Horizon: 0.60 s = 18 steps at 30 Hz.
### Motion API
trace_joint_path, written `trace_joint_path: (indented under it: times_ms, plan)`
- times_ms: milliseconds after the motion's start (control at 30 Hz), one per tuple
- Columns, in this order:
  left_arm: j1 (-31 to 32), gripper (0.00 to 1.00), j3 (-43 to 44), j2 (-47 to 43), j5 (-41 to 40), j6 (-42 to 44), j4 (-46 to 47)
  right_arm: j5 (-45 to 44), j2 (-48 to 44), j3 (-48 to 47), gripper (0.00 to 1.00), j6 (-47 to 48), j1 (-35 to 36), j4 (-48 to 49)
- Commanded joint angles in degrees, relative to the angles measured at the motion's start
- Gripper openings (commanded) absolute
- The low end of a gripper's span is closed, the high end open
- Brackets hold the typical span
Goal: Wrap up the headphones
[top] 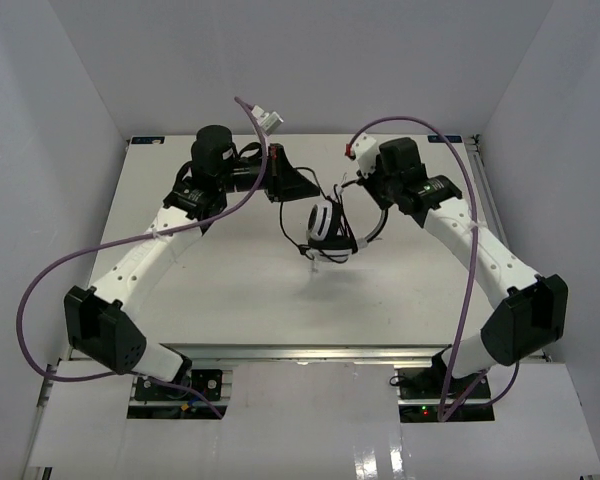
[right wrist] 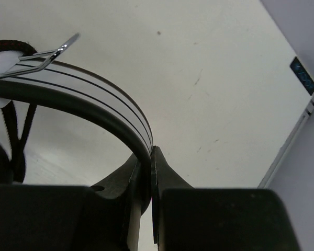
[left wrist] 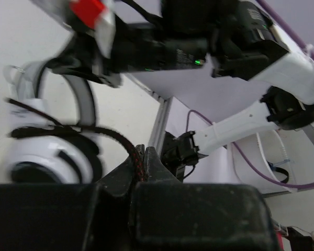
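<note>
right gripper [right wrist: 150,157] clamped on stiff headband [right wrist: 94,94], left gripper [left wrist: 144,157] pinching limp braided cable [left wrist: 112,135]. headphones [top: 327,228] look light; hold by the band, as the cable will likely slip.

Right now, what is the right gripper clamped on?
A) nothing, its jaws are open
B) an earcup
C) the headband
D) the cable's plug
C: in the right wrist view the right gripper has its jaws closed on the curved, striped headband of the headphones, with no earcup or plug between them.
</note>
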<state>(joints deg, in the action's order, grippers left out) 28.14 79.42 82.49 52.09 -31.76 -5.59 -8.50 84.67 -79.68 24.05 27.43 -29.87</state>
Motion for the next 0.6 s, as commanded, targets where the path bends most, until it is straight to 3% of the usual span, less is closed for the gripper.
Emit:
trace_joint_path:
  times_ms: [0,367,567]
  plan:
    - [6.01,0.06,-4.21,-4.31,0.24,-5.06,4.74,-8.05,5.54,-9.34,0.08,-7.95,-0.6,-0.94]
    - [17.06,0.12,-9.68,4.33,-8.06,-7.2,9.86,-0.69,7.19,-15.03,0.08,-14.91,-2.6,-3.33]
    - [25.5,0.25,-7.42,12.01,-13.41,-5.14,11.28,7.07,8.14,-19.75,0.08,-18.35,-8.41,-5.33]
